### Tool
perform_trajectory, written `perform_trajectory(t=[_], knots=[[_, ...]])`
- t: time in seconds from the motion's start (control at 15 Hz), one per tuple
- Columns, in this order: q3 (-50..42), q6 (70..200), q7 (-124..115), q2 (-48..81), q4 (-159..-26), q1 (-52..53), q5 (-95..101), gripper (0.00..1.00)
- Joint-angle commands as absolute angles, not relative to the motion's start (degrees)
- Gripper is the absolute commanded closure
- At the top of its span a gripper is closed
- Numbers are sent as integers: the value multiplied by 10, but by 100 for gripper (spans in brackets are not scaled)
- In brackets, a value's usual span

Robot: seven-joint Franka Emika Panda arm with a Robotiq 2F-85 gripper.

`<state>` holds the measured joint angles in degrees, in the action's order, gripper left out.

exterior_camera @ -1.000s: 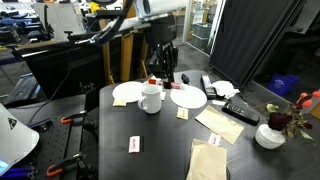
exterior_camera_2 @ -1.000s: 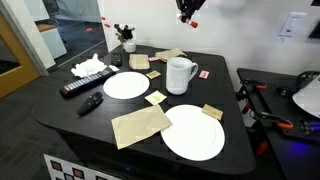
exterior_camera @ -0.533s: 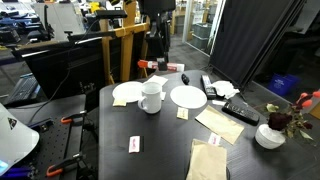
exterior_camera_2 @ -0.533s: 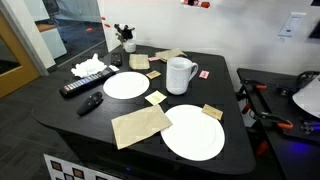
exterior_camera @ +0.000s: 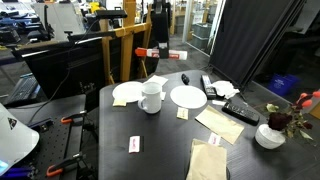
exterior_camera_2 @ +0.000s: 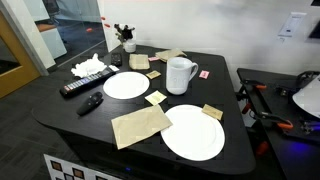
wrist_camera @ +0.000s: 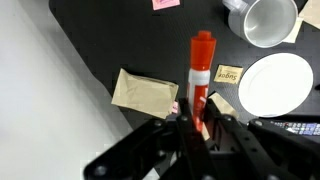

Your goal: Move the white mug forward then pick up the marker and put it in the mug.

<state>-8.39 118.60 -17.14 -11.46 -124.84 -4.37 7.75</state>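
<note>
The red marker (wrist_camera: 201, 70) is clamped around its middle between the two fingers of the gripper (wrist_camera: 198, 122), high above the black table (wrist_camera: 110, 40). The white mug (wrist_camera: 264, 20) stands upright and open below, off to one side, just beside a white plate (wrist_camera: 275, 85). I judge the descent to be the risk. If the marker is not centred over the opening, its tip may strike the rim and tip the mug, or it may slip in the fingers. The marker's white band carries print that is too small to read.
</note>
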Motion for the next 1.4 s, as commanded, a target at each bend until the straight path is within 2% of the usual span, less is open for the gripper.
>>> perform_trajectory(t=[0.0, 0.73, 0.8, 1.33], knots=[[-70, 1185, -169, -114, -1247, -58, 74, 81], [-70, 1184, -169, -113, -1247, -59, 74, 81], [-70, 1184, -169, -113, -1247, -59, 74, 95], [-66, 1296, -79, -97, -1280, -42, -1, 95]])
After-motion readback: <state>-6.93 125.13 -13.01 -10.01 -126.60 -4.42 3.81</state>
